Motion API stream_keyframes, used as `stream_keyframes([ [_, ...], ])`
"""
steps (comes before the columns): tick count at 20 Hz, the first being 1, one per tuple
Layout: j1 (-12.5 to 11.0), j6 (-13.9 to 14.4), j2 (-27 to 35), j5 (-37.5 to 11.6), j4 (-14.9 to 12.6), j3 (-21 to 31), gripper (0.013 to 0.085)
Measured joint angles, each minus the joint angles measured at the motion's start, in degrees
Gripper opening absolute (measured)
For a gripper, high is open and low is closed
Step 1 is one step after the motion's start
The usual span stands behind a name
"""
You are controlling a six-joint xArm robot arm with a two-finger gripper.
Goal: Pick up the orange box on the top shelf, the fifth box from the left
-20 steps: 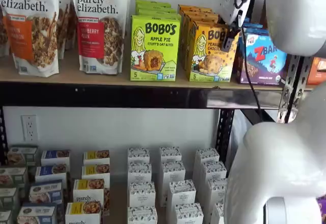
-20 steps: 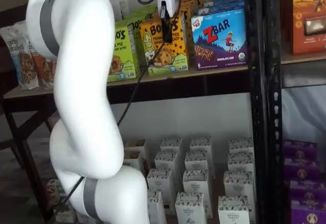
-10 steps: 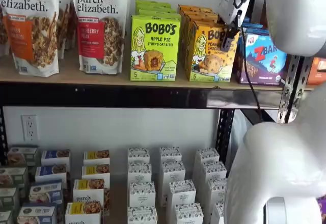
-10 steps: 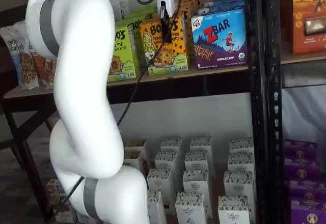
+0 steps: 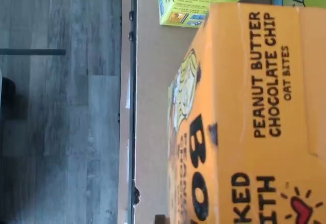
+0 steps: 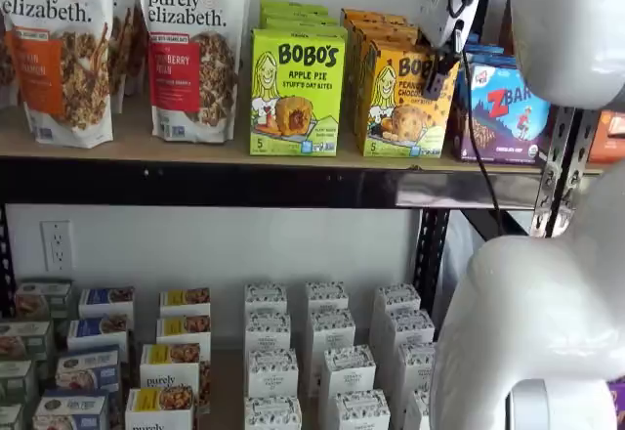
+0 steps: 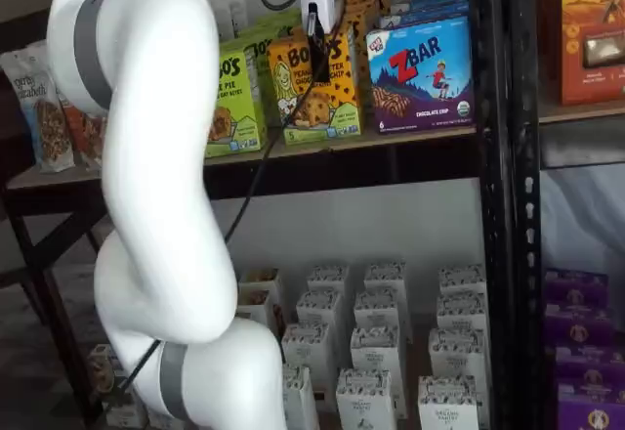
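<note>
The orange box (image 6: pixel 405 100) stands upright near the front edge of the top shelf (image 6: pixel 195 147), between a lime-green box (image 6: pixel 297 91) and a blue ZBar box (image 7: pixel 421 75), while the gripper (image 7: pixel 317 41) hangs before its face, its grip impossible to tell.

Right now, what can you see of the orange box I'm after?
The orange box is an upright yellow-orange Bobo's Peanut Butter Chocolate Chip carton, apparently cardboard, showing a cartoon blonde girl. It stands at the front of the top shelf, ahead of a row of like boxes. The gripper hangs at its upper right corner; whether they touch is unclear.
</note>
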Motion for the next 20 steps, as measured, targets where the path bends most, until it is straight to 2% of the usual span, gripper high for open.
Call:
stream_keyframes([
  [9, 0.0, -0.1, -0.3, -0.3, -0.1, 0.2, 0.0610],
  [12, 0.0, 0.0, -0.3, -0.3, -0.2, 0.3, 0.0530],
  [13, 0.0, 0.0, -0.3, -0.3, -0.2, 0.3, 0.0530],
  [15, 0.0, 0.0, -0.3, -0.3, -0.2, 0.3, 0.0450],
  [16, 0.0, 0.0, -0.3, -0.3, -0.2, 0.3, 0.0450],
  [17, 0.0, 0.0, -0.3, -0.2, -0.1, 0.3, 0.0410],
  [20, 0.0, 0.0, -0.2, -0.2, -0.1, 0.2, 0.0370],
])
